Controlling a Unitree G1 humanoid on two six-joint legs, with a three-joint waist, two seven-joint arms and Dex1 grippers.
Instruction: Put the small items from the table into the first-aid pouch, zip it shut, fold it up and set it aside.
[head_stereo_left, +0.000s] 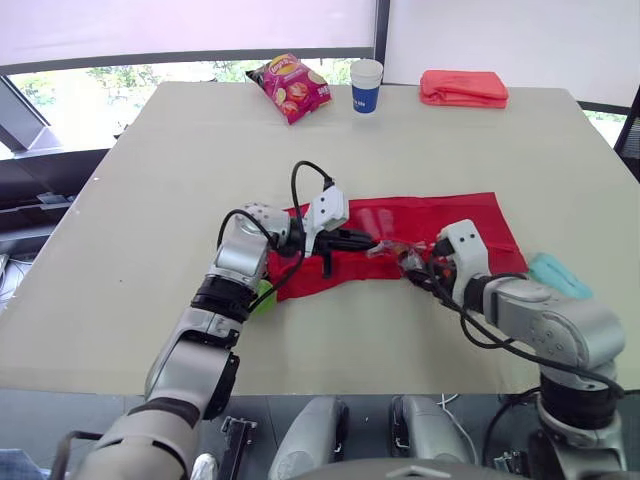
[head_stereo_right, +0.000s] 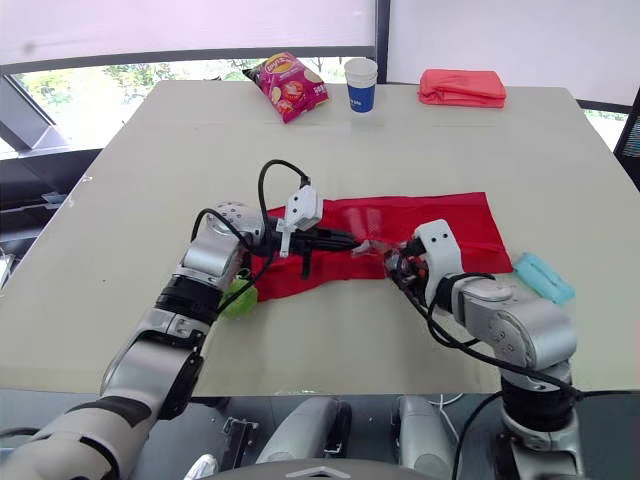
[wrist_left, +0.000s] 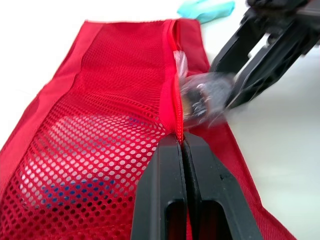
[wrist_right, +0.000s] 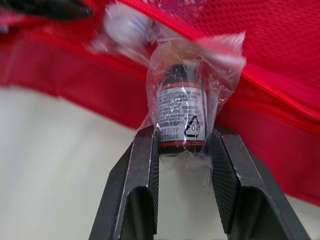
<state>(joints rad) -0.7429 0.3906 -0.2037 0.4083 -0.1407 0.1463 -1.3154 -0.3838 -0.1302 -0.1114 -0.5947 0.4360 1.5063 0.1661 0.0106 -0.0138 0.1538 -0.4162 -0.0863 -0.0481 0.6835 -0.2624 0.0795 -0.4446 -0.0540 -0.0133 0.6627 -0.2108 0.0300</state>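
A broad, matte beige table (head_stereo_left: 150, 200) carries a flat red first-aid pouch (head_stereo_left: 430, 215) of woven fabric. 1 face of the pouch is open-hole mesh, with a zip line beside the mesh and something blue dimly visible behind it.

Well beyond the pouch's far edge lie 3 things: a folded coral-red cloth bundle (head_stereo_left: 464, 87), a glossy crinkled snack bag (head_stereo_left: 290, 87), and a white and blue paper cup (head_stereo_left: 366, 85) standing upright. A soft teal packet (head_stereo_left: 558, 275) lies just beside the pouch's right end. A small green item (head_stereo_right: 240, 300) lies by the pouch's left end, partly hidden under the left arm.

At the pouch's near edge, a small labelled bottle (wrist_right: 180, 115) with a cylindrical body is wrapped in crinkled clear plastic.

The left gripper (wrist_left: 183, 150) has its 2 black fingers pressed together, pinching the pouch at the zip line. The right gripper (wrist_right: 182, 137) is clamped on the bottle's base, 1 ribbed finger on each side, holding it against the pouch's red edge.
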